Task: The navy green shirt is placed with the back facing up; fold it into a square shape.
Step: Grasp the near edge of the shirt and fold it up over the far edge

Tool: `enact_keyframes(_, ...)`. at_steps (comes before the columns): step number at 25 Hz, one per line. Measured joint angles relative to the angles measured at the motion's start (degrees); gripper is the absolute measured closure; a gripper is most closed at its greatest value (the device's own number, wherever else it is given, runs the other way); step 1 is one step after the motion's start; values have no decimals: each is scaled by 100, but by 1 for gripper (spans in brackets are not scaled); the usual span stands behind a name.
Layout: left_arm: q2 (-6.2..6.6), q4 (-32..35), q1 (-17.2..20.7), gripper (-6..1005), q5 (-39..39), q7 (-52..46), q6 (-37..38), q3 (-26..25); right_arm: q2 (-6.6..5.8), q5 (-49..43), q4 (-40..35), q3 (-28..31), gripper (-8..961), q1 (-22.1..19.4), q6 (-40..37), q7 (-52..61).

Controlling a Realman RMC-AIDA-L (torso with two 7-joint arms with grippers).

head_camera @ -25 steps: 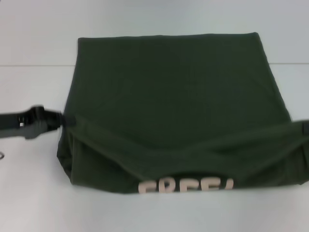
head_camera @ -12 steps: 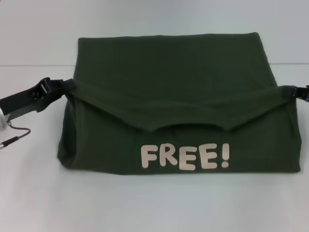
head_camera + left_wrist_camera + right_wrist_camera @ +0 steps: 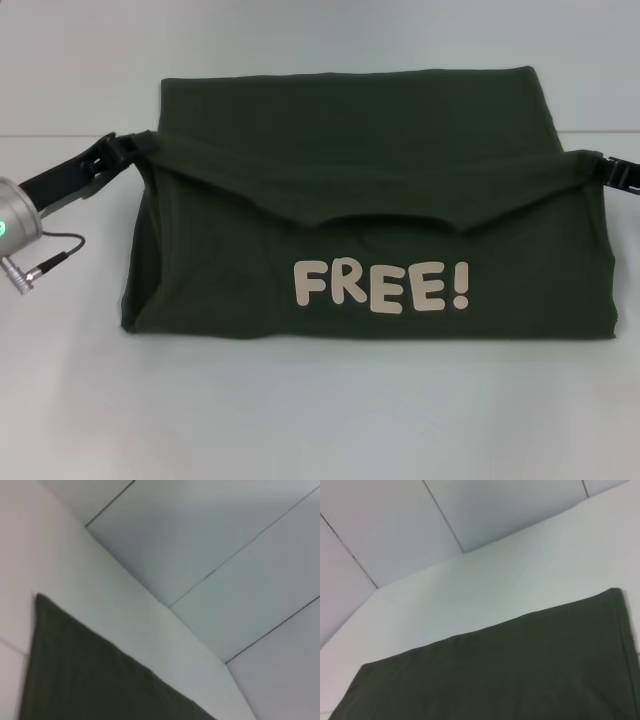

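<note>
Now the shirt (image 3: 350, 200) lies spread on the white table (image 3: 320, 420), its near part folded over so the pale "FREE!" lettering (image 3: 381, 287) faces up. At the left corner of the fold's edge, the left gripper (image 3: 140, 143) pinches the cloth; at the right corner, by the frame's right edge, the right gripper (image 3: 600, 166) clamps it too. Between them the edge sags mid-shirt.

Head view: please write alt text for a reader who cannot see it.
A navy green shirt lies on a white table, its near half folded back so that pale "FREE!" lettering faces up. The left pincer grips the folded flap's left corner and the right pincer its right corner, both held at the shirt's sides.
</note>
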Motion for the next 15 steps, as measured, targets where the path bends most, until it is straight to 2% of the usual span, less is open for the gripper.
enact_keyframes(8, -126, -75, -128, 979, -257, 534, -551, 2, 15, 239, 488, -473, 891, 125, 876, -321)
enact_keyframes(15, -177, -209, -214, 969, -378, 852, -878, 2, 37, 246, 634, -573, 891, 219, 1104, -565)
